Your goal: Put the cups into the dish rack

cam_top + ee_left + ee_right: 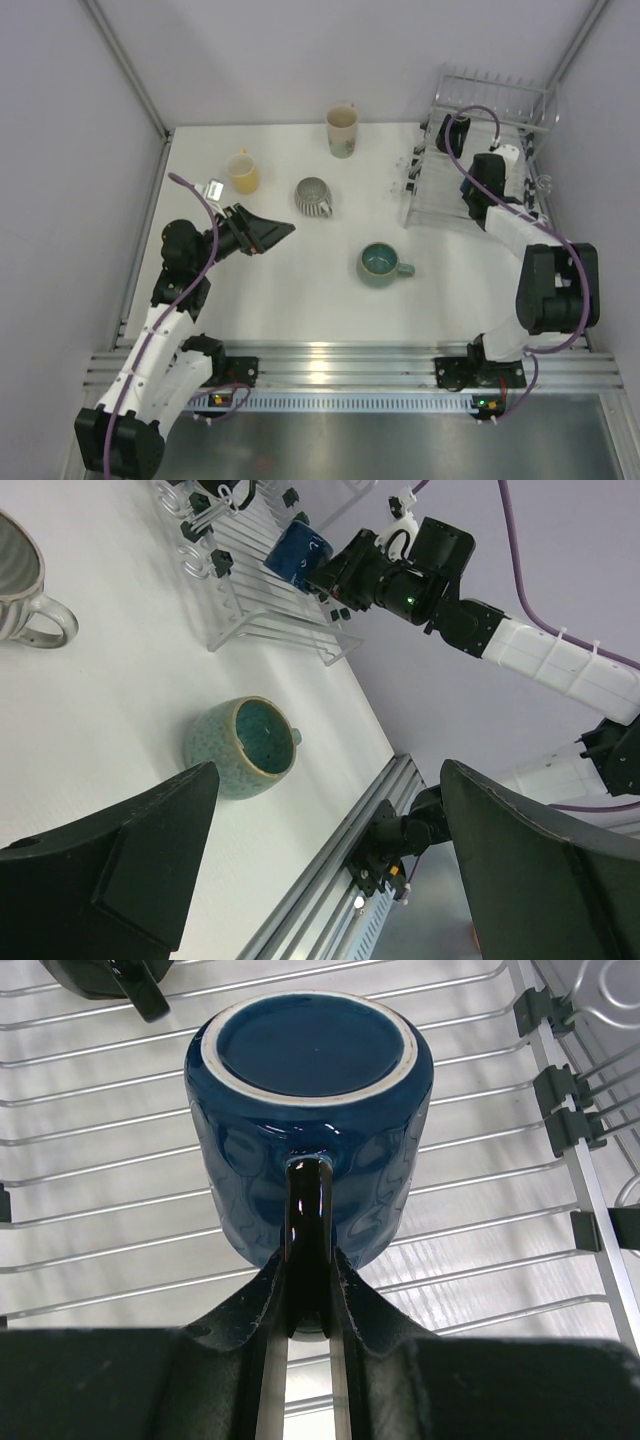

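My right gripper (308,1260) is shut on the handle of the dark blue cup (310,1110), which is upside down over the wires of the dish rack (480,1160). A black cup (105,975) sits in the rack beyond it. In the top view the right gripper (470,200) is over the rack (500,100). My left gripper (270,232) is open and empty, left of the teal-green cup (381,264). The yellow cup (243,172), grey ribbed cup (314,197) and tall cream cup (342,130) stand on the table. The left wrist view shows the teal-green cup (243,746) ahead of the open gripper (328,780).
The table is white, with grey walls left, right and behind. An aluminium rail (340,360) runs along the near edge by the arm bases. The rack stands in the far right corner, close to the right wall.
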Action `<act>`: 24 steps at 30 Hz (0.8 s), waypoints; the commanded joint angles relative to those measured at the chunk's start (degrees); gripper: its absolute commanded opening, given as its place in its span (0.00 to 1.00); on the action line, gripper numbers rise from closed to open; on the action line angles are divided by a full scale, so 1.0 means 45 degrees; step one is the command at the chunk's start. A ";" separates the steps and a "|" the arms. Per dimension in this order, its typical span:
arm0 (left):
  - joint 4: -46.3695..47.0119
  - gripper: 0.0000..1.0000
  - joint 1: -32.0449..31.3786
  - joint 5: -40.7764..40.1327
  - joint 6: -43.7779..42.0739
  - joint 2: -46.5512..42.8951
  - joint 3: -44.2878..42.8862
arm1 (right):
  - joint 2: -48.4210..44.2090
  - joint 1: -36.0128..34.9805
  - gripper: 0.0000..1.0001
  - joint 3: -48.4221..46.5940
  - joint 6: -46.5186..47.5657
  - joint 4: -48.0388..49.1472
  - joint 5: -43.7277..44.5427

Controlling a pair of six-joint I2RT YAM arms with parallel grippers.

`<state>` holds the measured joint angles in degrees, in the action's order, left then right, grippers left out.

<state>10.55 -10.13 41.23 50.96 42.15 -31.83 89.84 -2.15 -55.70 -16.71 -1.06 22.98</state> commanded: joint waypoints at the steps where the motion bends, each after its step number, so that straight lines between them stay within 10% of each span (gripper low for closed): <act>1: 0.0235 0.98 0.0005 -0.0062 -0.0231 -0.0050 -0.0523 | -0.0180 -0.0029 0.00 0.0444 -0.0447 0.0822 0.0010; 24: -0.0312 0.98 0.0005 -0.0179 -0.0211 -0.0792 -0.0562 | -0.1176 -0.0264 0.28 0.1480 -0.1267 -0.0545 0.0342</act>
<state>9.15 -10.13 40.93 50.87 39.77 -31.83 87.11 -2.90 -48.84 -21.28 -1.10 23.16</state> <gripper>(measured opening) 0.982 0.271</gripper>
